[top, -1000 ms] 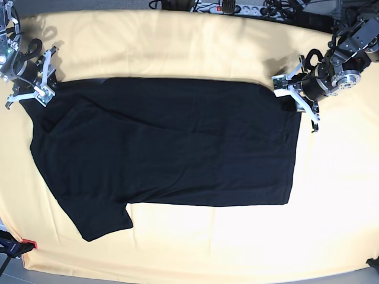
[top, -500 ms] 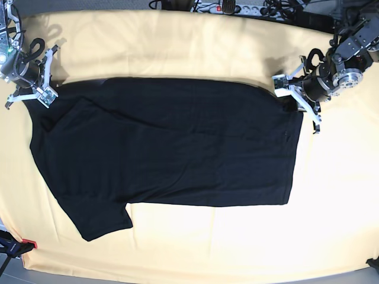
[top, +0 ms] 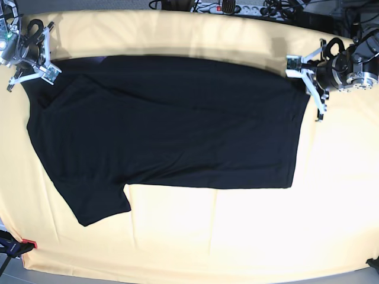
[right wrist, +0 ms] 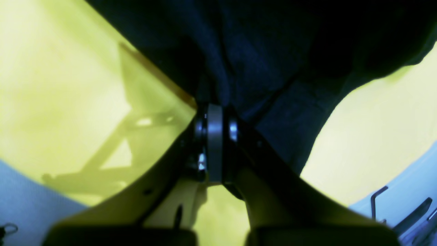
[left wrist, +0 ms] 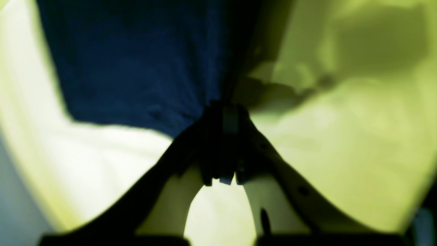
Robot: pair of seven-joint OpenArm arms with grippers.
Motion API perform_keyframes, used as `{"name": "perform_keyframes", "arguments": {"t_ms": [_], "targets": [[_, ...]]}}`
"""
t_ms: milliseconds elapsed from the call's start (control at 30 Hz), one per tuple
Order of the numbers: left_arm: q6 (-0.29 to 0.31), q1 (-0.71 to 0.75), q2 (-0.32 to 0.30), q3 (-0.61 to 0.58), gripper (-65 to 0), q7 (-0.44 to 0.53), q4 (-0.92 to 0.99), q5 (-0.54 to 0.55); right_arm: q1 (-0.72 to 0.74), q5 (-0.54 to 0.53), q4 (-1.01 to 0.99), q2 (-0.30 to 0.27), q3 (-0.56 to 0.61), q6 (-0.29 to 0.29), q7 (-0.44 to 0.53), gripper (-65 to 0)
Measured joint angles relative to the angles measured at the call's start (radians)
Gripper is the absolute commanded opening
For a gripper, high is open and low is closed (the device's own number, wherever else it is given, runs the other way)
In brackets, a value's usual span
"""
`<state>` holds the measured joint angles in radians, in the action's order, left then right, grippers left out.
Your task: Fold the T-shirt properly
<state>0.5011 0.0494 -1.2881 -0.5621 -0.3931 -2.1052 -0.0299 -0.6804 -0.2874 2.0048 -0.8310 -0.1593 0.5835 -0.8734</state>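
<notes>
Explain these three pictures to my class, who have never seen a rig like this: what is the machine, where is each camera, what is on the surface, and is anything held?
The machine is a robot with two arms. One picture looks down on the whole surface; the other two, blurry, come from cameras mounted on each wrist, looking along the fingers. A pale yellow table cloth covers the surface, and a black T-shirt lies spread on it. The left gripper, on the overhead picture's right, is shut on one far corner of the shirt. The right gripper, on its left, is shut on the other far corner. Cables lie beyond the far edge.
</notes>
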Motion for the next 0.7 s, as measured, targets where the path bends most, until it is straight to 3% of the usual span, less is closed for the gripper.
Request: {"name": "perform_keyframes", "arguments": {"t_ms": [100, 200, 567, 700], "targets": [[0.114, 0.000, -0.009, 0.000, -65.0, -0.008, -0.010, 0.073, -0.040, 0.029, 0.021, 0.000, 0.000, -0.010, -0.011, -65.0], [0.190, 0.000, -0.024, 0.000, -65.0, -0.039, -0.035, 0.144, -0.087, 0.048, 0.052, 0.000, -0.001, -0.014, -0.036, -65.0], [0.193, 0.000, -0.066, 0.000, -65.0, -0.113, -0.099, 0.322, -0.210, 0.051, 0.122, -0.003, -0.002, -0.026, -0.100, -65.0], [0.193, 0.000, -0.067, 0.000, -65.0, -0.121, -0.100, 0.321, -0.217, 0.051, 0.122, -0.003, -0.002, -0.035, -0.100, -65.0]]}}
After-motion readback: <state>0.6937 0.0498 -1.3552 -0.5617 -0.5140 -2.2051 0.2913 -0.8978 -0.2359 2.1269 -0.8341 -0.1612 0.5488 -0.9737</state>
